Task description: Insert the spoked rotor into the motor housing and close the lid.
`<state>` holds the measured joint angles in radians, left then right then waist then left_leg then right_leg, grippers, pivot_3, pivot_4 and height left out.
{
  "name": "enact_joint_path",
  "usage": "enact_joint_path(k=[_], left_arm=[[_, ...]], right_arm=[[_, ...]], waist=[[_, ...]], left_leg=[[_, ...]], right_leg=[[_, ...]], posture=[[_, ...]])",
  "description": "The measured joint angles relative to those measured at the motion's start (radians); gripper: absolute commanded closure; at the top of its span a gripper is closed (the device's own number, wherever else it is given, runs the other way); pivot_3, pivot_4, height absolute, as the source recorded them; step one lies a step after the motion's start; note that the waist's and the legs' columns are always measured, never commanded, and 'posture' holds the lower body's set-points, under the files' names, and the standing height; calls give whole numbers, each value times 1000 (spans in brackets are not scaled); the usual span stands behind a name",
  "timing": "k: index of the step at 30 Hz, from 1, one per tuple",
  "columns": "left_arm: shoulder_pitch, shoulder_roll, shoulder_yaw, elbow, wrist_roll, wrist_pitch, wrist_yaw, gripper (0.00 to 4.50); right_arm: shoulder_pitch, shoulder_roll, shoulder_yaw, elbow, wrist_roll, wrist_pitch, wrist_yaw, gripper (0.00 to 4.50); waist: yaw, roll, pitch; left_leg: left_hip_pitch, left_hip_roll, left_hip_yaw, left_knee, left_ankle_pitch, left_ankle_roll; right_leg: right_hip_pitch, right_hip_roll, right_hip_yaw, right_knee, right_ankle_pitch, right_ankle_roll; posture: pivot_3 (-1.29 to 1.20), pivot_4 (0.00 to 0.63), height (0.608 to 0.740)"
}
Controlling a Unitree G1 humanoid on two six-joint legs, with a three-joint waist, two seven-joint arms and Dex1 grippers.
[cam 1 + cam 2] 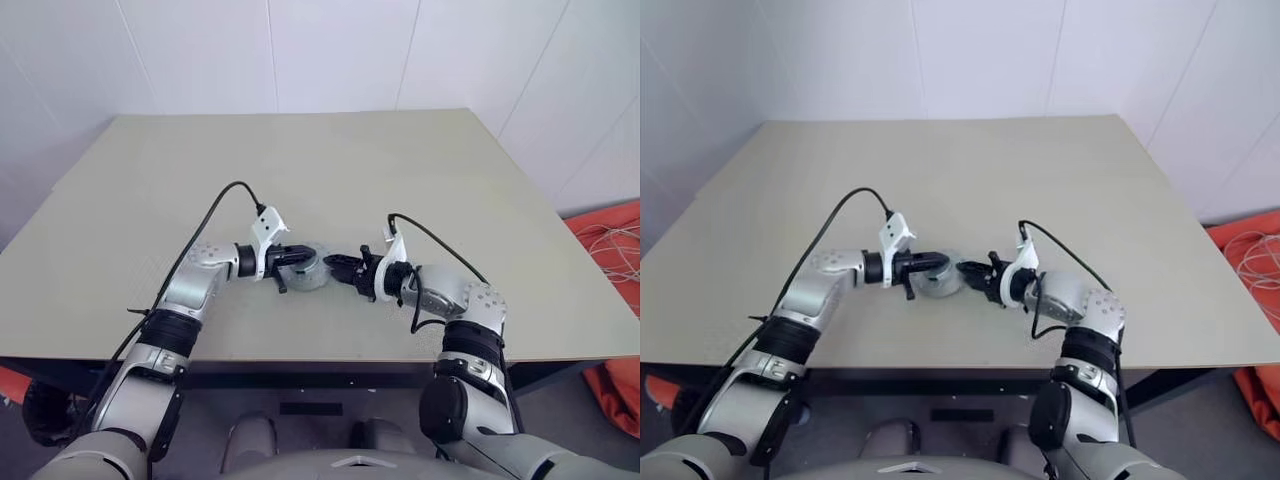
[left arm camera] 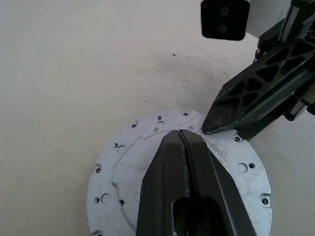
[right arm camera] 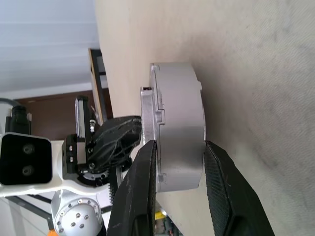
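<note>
**Lid looks on, both grippers working the housing**

So here's where things stand. The motor housing (image 3: pixel 179 125) sits on the table (image 1: pixel 450 180) near the front edge, right between the two arms. From the left wrist view, the top of it is a flat silver lid (image 2: pixel 128 172) with little screw holes around it, so no copper windings showing and no spoked rotor visible anywhere. My guess is the rotor is already inside and the lid is laid over it, but I can't confirm that since the inside is covered.

The left gripper (image 2: pixel 183 140) is clenched tight, fingers pressed together with nothing between them, and its tip rests over the middle of the lid, looks like it's pressing down on it. The right gripper (image 3: pixel 179 152) comes in from the other side, turned sideways, with one finger on each side of the housing's grey wall, right up against it. Looks like a grasp on the body, though I can't tell how firm it is.

In the right wrist view the lid plate stands just proud of the body with a thin seam showing, so I'd say it's not fully seated yet. What's probably left: push the lid home, then let go.
</note>
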<state>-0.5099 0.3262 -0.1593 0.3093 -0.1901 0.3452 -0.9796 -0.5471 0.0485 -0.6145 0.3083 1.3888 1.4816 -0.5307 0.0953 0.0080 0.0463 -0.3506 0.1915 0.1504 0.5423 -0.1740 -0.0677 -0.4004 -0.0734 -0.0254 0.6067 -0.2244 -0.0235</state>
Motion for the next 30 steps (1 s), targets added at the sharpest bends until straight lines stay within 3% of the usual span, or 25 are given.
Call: enact_joint_path(k=[6, 16, 30], left_arm=[[51, 17, 19, -56, -15, 24, 26, 4500], [84, 20, 16, -95, -24, 54, 44, 4500], [77, 40, 38, -98, -29, 56, 50, 4500]], right_arm=[[14, -12, 27, 0, 33, -3, 0, 3301], [14, -19, 81, 0, 68, -34, 0, 16], [25, -38, 158, 0, 216, -113, -4, 16]], waist=[[0, 0, 0], [-3, 0, 0], [1, 0, 0]], left_leg=[[0, 0, 0, 0, 0, 0], [1, 0, 0, 1, 0, 0], [0, 0, 0, 3, 0, 0]], right_leg=[[0, 0, 0, 0, 0, 0], [0, 0, 0, 1, 0, 0], [1, 0, 0, 1, 0, 0]], posture=[[0, 0, 740], [0, 0, 740], [0, 0, 740]])
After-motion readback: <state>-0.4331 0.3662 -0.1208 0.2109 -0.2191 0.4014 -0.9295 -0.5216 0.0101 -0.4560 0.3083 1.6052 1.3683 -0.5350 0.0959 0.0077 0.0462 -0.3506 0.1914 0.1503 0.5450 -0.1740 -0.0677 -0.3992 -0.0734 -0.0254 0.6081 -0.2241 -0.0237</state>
